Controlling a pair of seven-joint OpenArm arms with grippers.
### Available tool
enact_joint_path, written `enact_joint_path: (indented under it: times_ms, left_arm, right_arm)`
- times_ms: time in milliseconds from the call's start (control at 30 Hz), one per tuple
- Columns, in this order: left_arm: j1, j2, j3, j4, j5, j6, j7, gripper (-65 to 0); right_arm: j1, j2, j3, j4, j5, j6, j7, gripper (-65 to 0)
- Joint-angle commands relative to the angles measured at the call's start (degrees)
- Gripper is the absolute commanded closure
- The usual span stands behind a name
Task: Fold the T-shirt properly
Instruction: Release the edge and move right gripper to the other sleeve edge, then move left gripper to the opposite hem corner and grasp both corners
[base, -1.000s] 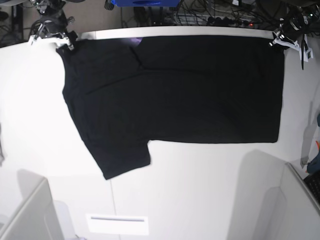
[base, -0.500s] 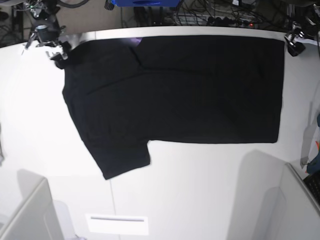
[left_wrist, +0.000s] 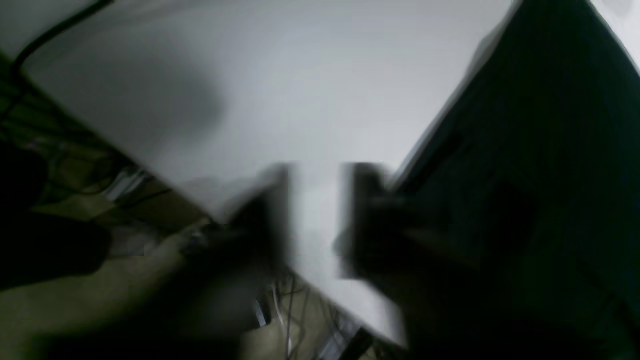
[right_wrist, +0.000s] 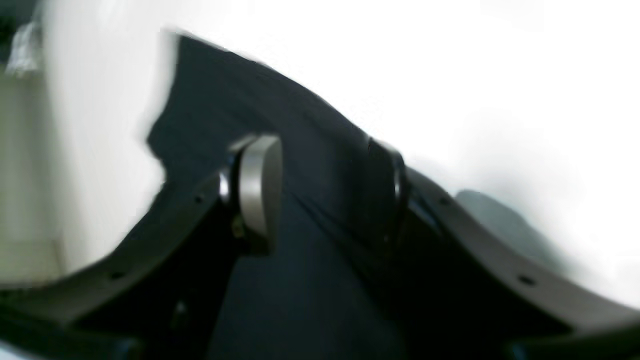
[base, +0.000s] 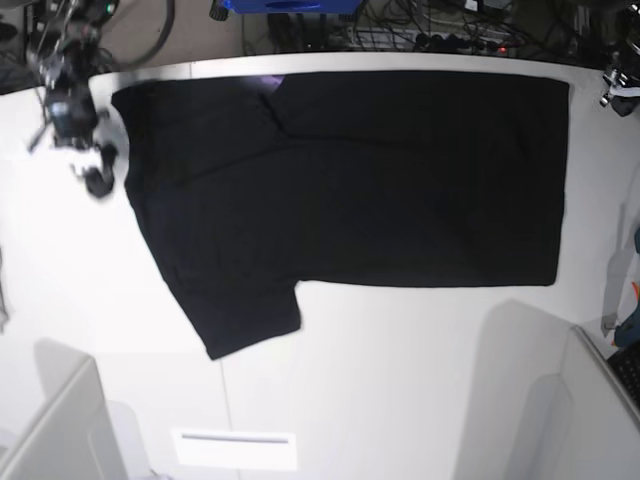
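The black T-shirt (base: 380, 180) lies flat on the white table (base: 400, 390), its plain side up, with one sleeve (base: 250, 315) pointing to the near left. A sliver of purple print (base: 267, 79) shows at the shirt's far edge. My right gripper (base: 88, 165) hangs just left of the shirt's left edge. In the right wrist view this gripper (right_wrist: 325, 170) is open, with the cloth (right_wrist: 225, 100) beneath it and nothing in the gap. My left gripper (base: 618, 88) is off the shirt's far right corner. In the blurred left wrist view its fingers (left_wrist: 317, 215) stand apart over bare table, beside the shirt's edge (left_wrist: 550, 175).
Cables and a blue box (base: 290, 5) sit behind the table's far edge. Grey panels rise at the near left (base: 60, 430) and near right (base: 590, 410) corners. A white label (base: 235, 448) lies near the front edge.
Both grippers have let go of the shirt's far corners and pulled away. The right one moved outward and nearer along the left edge; the left one moved out to the right. The shirt's corners now lie flat.
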Motion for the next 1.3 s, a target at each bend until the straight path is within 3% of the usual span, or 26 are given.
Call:
enact_joint_path:
  times_ms: [0, 133, 300, 400, 533, 633, 767, 967, 1167, 1267]
  left_arm:
    - [0.01, -0.87, -0.28, 0.9, -0.83, -0.21, -0.75, 0.0]
    - [-0.34, -0.87, -0.2, 0.99, -0.83, -0.3, -0.75, 0.0]
    - [0.1, -1.05, -0.28, 0.99, -0.83, -0.3, -1.01, 0.0]
    - [0.18, -2.36, -0.2, 0.9, -0.83, -0.3, -0.75, 0.0]
    - [0.18, -2.72, -0.28, 0.9, -0.83, -0.3, -0.75, 0.0]
    - [0.18, -2.72, -0.28, 0.9, -0.83, -0.3, -0.75, 0.0]
    - [0.18, -2.72, -0.2, 0.9, -0.83, -0.3, -0.75, 0.0]
    - [0.18, -2.72, -0.2, 0.9, -0.83, -0.3, -0.75, 0.0]
    - [0.1, -2.72, -0.2, 0.72, -0.83, -0.3, -0.75, 0.0]
    - [0.01, -2.72, 0.33, 0.55, -0.75, -0.21, -0.75, 0.0]
  right_arm:
    - [3.33, 2.19, -1.56, -1.06, 0.48, 0.4, 0.16, -26.3]
    - [17.49, 7.73, -10.44, -14.42, 0.48, 0.4, -1.69, -26.3]
    - [33.05, 10.9, -19.76, -34.12, -0.75, 0.32, -1.43, -26.6]
    - [41.58, 10.9, -24.94, -43.88, -8.57, 0.32, -1.34, -30.2]
    - [48.87, 8.88, -26.26, -52.58, -19.3, 0.84, -0.2, -37.8]
    - [52.04, 8.17, -26.61, -57.5, -23.6, 2.69, 2.27, -38.1]
    - [54.85, 7.73, -26.61, -64.45, -24.04, 11.66, 2.18, -37.7]
    - [54.67, 5.8, -27.05, -66.38, -24.13, 11.83, 2.18, -37.7]
    - [54.23, 5.36, -32.24, -66.38, -23.95, 11.75, 2.79, -36.8]
    - [54.23, 5.36, -31.54, -66.47, -23.95, 11.75, 4.29, -26.7]
